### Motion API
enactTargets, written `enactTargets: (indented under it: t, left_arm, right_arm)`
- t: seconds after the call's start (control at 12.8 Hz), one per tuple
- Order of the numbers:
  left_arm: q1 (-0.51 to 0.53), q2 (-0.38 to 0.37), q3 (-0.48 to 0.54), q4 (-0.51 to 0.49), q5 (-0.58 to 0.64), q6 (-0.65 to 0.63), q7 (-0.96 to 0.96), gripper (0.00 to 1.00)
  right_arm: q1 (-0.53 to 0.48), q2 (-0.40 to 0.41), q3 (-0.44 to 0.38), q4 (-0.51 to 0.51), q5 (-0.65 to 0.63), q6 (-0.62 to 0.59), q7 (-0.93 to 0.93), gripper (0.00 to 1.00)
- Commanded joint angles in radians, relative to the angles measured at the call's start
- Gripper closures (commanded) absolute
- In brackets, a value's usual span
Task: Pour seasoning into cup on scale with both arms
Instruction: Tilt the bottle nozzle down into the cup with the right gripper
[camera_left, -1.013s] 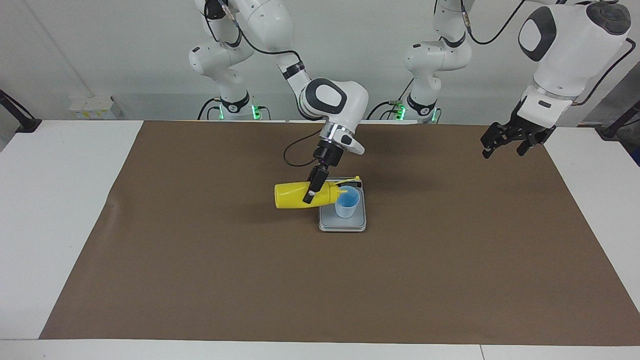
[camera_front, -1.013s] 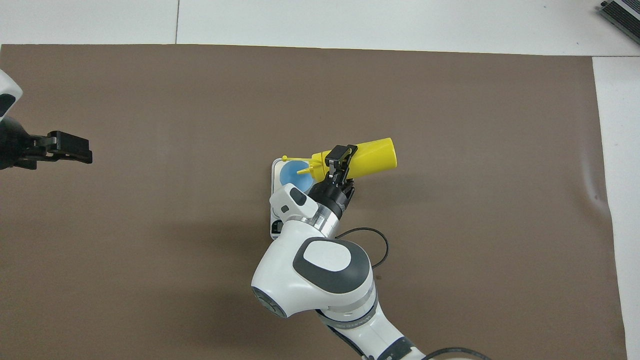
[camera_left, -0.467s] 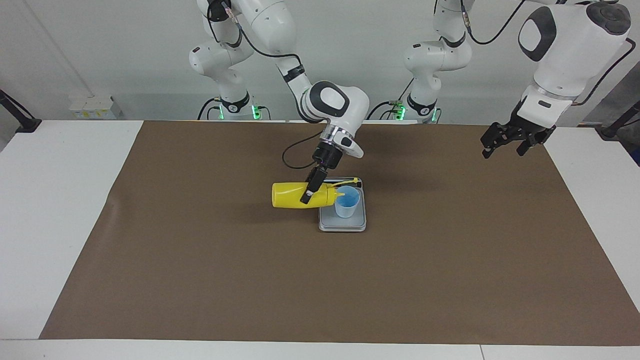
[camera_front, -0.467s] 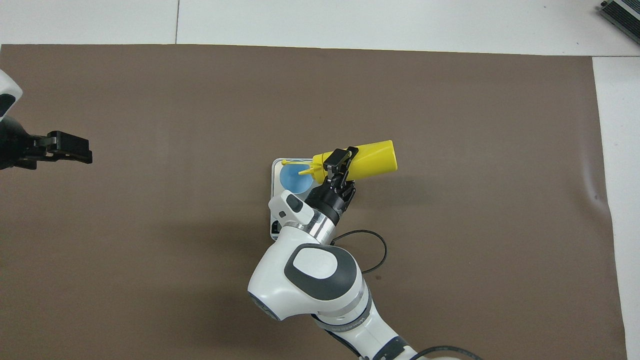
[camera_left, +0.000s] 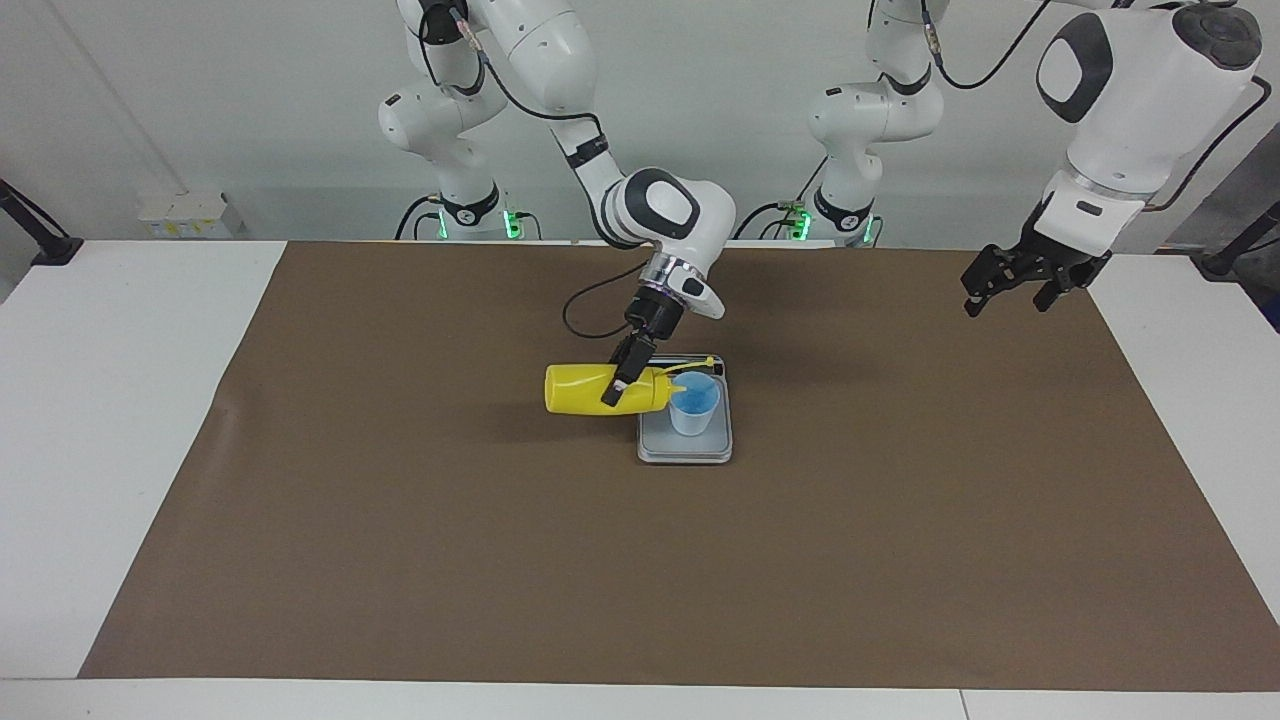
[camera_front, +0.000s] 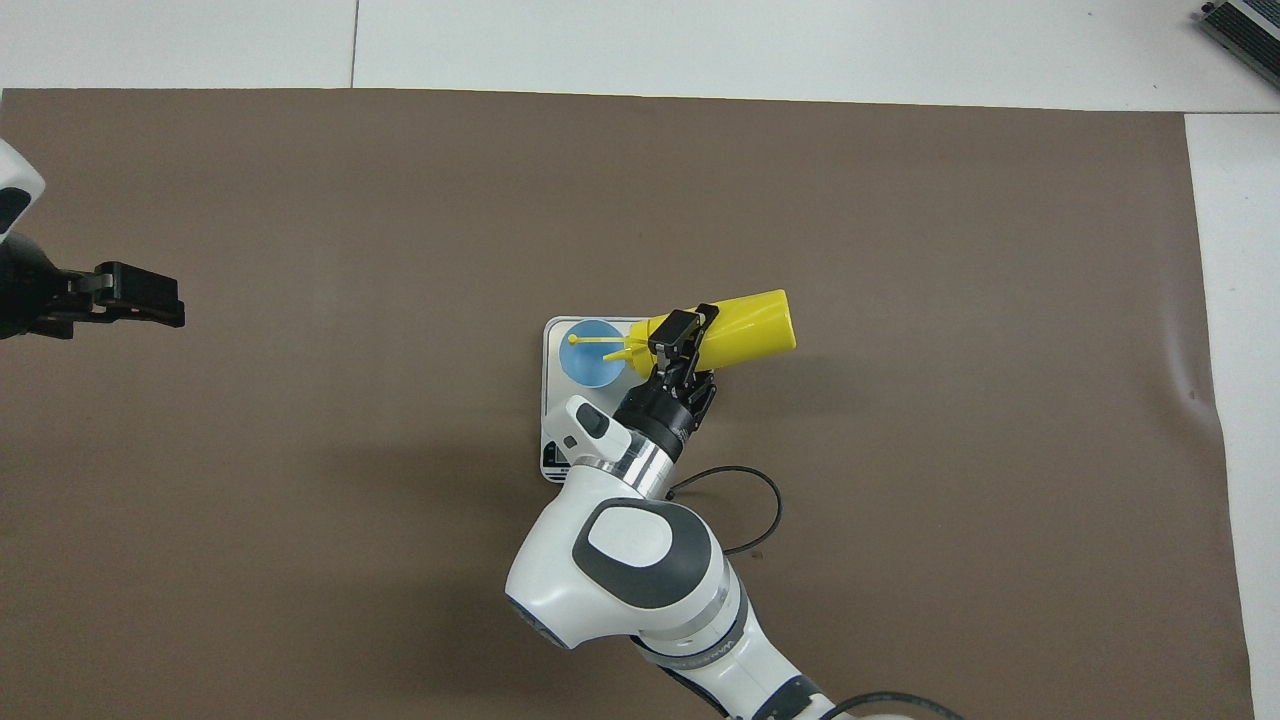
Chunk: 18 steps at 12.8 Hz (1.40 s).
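My right gripper (camera_left: 618, 385) is shut on the yellow seasoning bottle (camera_left: 580, 390) near its cap and holds it on its side in the air. The nozzle points at the rim of the light blue cup (camera_left: 694, 405), which stands upright on the silver-grey scale (camera_left: 685, 450). In the overhead view the right gripper (camera_front: 685, 332) grips the bottle (camera_front: 745, 325), and the yellow tip strap lies across the cup (camera_front: 590, 355) on the scale (camera_front: 553, 440). My left gripper (camera_left: 1010, 282) waits open and empty, high over the mat's edge at the left arm's end; it also shows in the overhead view (camera_front: 135, 297).
A brown mat (camera_left: 400, 550) covers most of the white table (camera_left: 120, 400). A black cable loop (camera_left: 585, 310) hangs from the right wrist over the mat, nearer to the robots than the scale.
The right gripper has drawn the bottle slightly back toward the robots, so more of the cup shows from above. The left arm has not moved.
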Motion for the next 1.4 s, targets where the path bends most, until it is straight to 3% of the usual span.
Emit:
enactTargets:
  t: [0.0, 1.01, 1.32]
  left_arm:
    - [0.007, -0.024, -0.003, -0.030, 0.016, 0.005, -0.002, 0.00]
    - [0.007, -0.024, -0.003, -0.030, 0.016, 0.005, -0.002, 0.00]
    - [0.007, -0.024, -0.003, -0.030, 0.016, 0.005, -0.002, 0.00]
  right_arm:
    - [0.002, -0.027, 0.003, -0.030, -0.049, -0.016, 0.028, 1.00]
    - [-0.010, -0.026, 0.003, 0.033, -0.018, 0.004, 0.022, 1.00]
    - [-0.071, -0.078, 0.002, 0.039, 0.077, 0.131, -0.032, 1.00]
